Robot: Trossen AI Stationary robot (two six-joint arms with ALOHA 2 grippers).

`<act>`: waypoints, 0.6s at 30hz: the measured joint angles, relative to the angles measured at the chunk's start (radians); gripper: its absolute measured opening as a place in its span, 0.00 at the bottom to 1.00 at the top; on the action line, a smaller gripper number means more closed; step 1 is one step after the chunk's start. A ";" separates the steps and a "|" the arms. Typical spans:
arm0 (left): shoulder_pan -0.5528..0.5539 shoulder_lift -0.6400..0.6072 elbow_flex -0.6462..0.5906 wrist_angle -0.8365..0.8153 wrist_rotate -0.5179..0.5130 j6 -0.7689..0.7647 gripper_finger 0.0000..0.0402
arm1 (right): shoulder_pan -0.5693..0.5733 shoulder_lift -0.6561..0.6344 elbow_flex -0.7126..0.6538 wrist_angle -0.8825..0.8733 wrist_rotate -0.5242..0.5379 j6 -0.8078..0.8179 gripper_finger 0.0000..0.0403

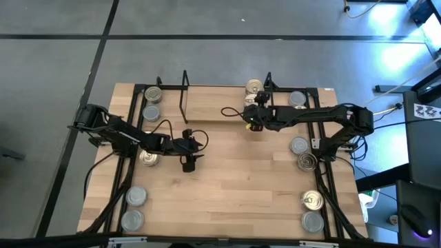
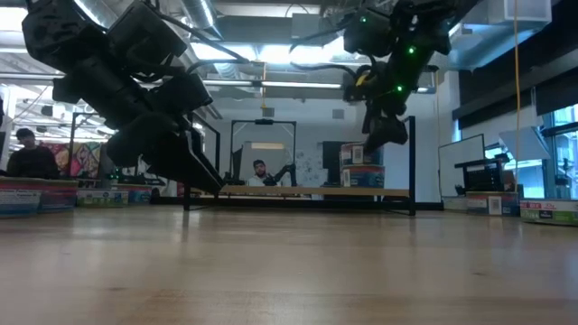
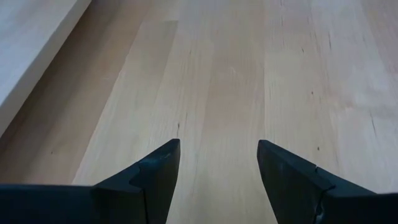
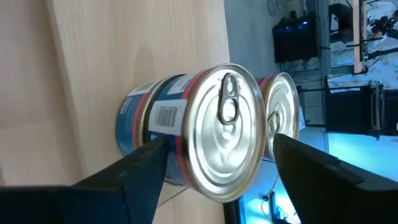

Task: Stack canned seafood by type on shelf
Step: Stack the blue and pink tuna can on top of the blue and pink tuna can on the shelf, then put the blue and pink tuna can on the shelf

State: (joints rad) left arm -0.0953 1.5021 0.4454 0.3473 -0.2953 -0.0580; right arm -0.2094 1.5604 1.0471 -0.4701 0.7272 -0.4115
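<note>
A low shelf (image 1: 213,103) with a light wooden board and black wire end frames stood along the tabletop's far edge. Short round metal tins lay scattered: gold pull-tab cans (image 1: 253,87) on the shelf's right end, blue-and-red labelled; grey-topped cans (image 1: 136,196) near the tabletop's front-left corner, others (image 1: 312,200) along the right edge.

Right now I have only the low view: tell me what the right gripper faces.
Observer: The right gripper faces a pull-tab can on the shelf, with its fingers open either side of it.
Operator: Report any cans behind it.
Observer: A second pull-tab can stands right behind the first.
Operator: Give me the left gripper.
Observer: The left gripper is open over bare table, holding nothing.
</note>
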 joint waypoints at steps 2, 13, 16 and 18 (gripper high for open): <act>-0.003 -0.003 0.000 -0.001 0.000 -0.001 0.53 | 0.031 0.000 0.032 -0.046 -0.012 0.038 0.69; -0.065 -0.169 0.136 -0.407 0.001 -0.036 0.53 | 0.343 -0.032 0.035 0.138 -0.417 0.185 0.67; -0.089 -0.210 0.241 -0.672 0.001 -0.122 0.53 | 0.390 -0.032 -0.059 0.279 -0.425 0.181 0.67; -0.105 -0.217 0.300 -0.868 0.001 -0.210 0.53 | 0.410 -0.032 -0.127 0.391 -0.424 0.199 0.67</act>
State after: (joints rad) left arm -0.2006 1.2854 0.7451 -0.5202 -0.2947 -0.2683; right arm 0.2001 1.5288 0.9206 -0.0788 0.3027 -0.2121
